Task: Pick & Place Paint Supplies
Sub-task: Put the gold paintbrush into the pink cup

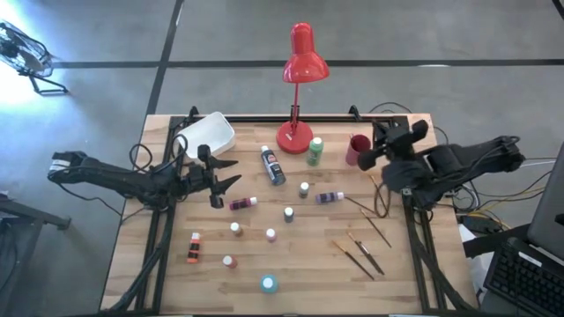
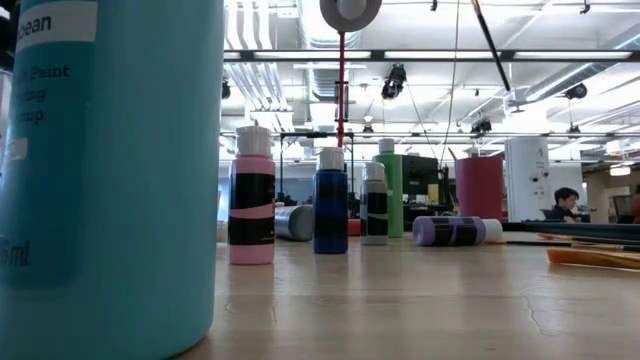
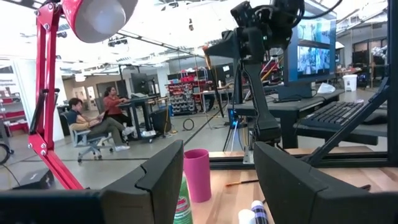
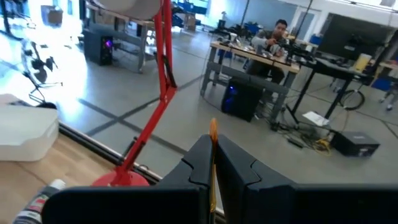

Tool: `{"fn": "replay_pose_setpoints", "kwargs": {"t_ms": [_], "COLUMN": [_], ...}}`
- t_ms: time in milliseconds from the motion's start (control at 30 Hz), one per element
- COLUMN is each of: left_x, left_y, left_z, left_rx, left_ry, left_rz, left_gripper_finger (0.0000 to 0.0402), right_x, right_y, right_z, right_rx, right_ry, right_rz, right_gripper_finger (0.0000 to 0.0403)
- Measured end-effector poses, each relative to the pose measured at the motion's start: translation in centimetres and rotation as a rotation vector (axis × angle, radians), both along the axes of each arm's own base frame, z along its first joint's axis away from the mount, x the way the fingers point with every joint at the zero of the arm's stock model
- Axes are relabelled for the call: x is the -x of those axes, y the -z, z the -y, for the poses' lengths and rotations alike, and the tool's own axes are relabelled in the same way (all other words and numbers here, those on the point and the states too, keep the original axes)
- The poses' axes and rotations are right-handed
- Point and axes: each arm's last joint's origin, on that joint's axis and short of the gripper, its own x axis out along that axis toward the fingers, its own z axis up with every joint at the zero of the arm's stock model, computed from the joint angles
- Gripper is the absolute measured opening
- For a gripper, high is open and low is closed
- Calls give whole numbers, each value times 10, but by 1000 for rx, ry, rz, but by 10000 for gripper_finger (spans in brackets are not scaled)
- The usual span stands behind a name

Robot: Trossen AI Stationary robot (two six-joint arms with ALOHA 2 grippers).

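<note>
Currently, a paintbrush [image 4: 213, 163] is clamped in the closed right gripper [image 1: 381, 157] near the red cup [image 1: 358, 148].
Paint bottles [image 1: 287, 214] are scattered mid-table; the left gripper [image 1: 227, 179] is held apart, empty.

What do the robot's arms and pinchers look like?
Both arms are dark, nearly black, made of jointed sections with thin black cables running along them. The left gripper ends in two pointed black fingers. Up close its fingers look like chunky, angular, matte black blocks. The right gripper matches it.
</note>
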Motion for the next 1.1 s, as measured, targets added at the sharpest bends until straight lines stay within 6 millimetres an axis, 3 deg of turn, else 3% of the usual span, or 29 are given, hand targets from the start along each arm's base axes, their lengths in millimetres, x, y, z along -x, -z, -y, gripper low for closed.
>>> {"fn": "replay_pose_setpoints", "kwargs": {"t_ms": [167,400,767,1100], "left_x": [1,2,2,2], "left_y": [-2,-5,-6,-6], "left_z": [0,-1,-1,-1], "left_rx": [0,-37,-69,-61], "left_ry": [0,-25,-48,-45], "left_rz": [21,42,44,44], "left_gripper_finger": [202,202,202,202], "right_x": [-10,-24,-38,-31], "right_y": [11,4,-17,5], "right_z": [8,31,77,86], "right_rx": [-8,-32,-58,-11], "right_ry": [61,108,-68,-191], "right_rz": [5,0,8,101], "right_gripper_finger": [8,8,8,8]}}
